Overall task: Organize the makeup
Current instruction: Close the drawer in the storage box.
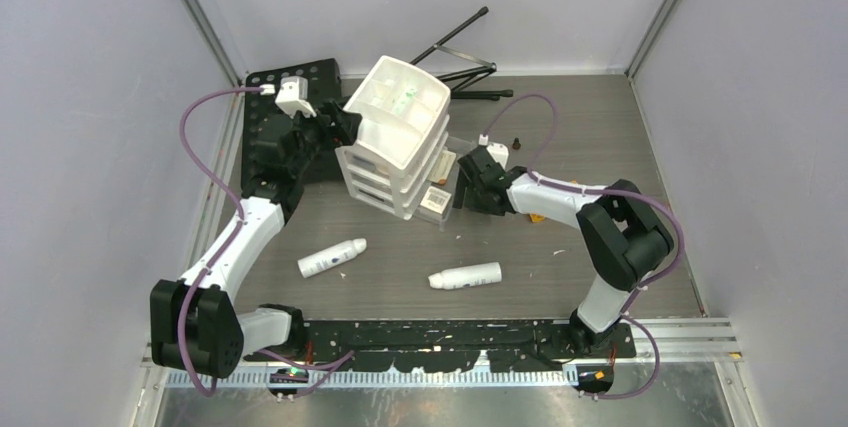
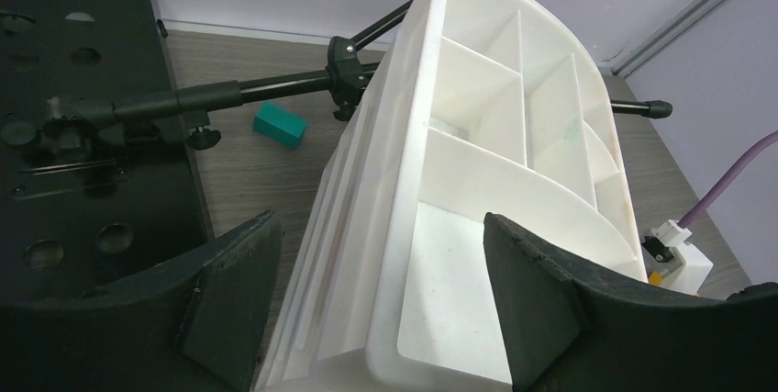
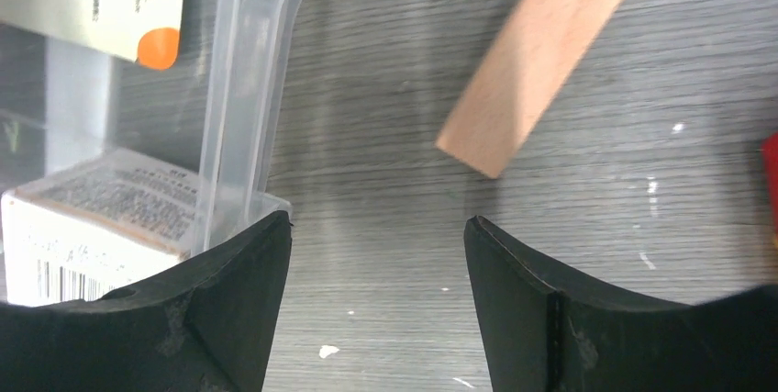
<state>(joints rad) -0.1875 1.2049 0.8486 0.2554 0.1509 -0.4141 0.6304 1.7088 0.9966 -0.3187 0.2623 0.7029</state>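
Note:
Two white bottles point(image 1: 332, 258) point(image 1: 465, 275) of the makeup lie on the table in front of a white drawer organizer point(image 1: 395, 137). My left gripper point(image 1: 335, 122) point(image 2: 381, 296) is open astride the near corner of the organizer's divided top tray point(image 2: 514, 135): one finger is outside its wall, the other over a compartment. My right gripper point(image 1: 470, 182) point(image 3: 376, 263) is open low over bare table. It sits just right of a pulled-out clear drawer point(image 3: 248, 89) holding printed boxes point(image 3: 83, 218). Compacts, palette, lipstick and brushes are out of view.
A tan wooden block point(image 3: 541, 52) lies ahead of the right gripper, with a red edge point(image 3: 771, 172) further right. A black tripod point(image 1: 460, 57) point(image 2: 229, 94) and a teal block point(image 2: 278, 124) lie behind the organizer. A black perforated plate point(image 1: 290, 117) is at back left.

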